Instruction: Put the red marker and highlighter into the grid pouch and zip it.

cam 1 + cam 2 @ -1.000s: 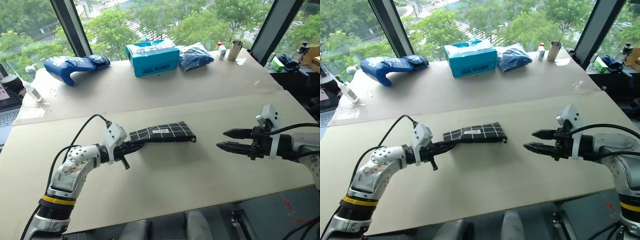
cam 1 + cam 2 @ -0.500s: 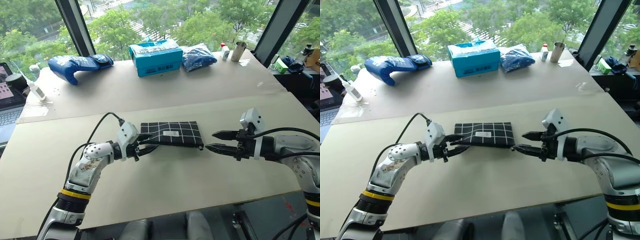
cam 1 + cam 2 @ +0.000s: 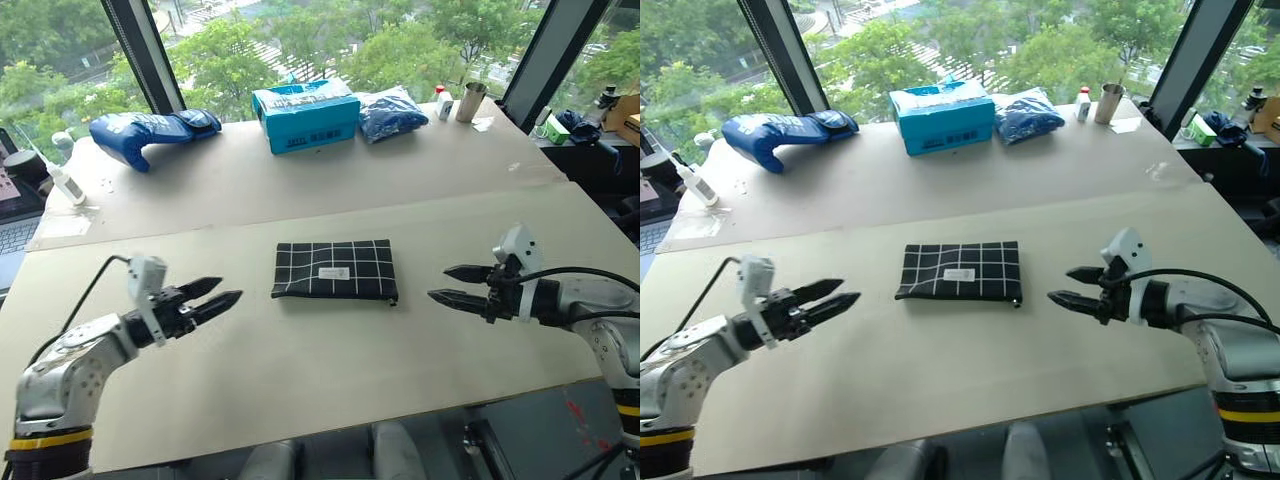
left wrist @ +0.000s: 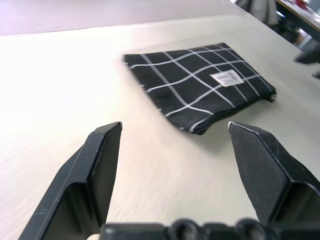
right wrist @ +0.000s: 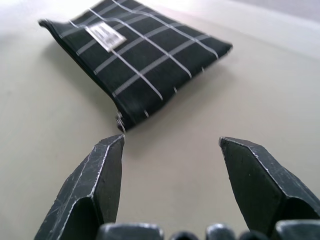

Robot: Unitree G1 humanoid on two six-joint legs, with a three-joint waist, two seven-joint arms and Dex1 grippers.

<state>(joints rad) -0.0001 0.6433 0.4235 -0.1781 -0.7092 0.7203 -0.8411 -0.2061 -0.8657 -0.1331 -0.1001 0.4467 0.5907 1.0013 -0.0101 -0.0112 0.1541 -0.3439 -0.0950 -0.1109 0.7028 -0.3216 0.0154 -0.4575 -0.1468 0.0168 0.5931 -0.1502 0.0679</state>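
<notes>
The grid pouch [image 3: 336, 270] lies flat at table centre, closed, its contents hidden, while the left gripper [image 3: 222, 293] at nine o'clock and right gripper [image 3: 445, 284] at three o'clock gape wide, empty.

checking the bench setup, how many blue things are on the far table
3: a blue glove-like bag at far left, a teal box in the middle, a blue packet just right of it. Others may be hidden behind them.
</notes>
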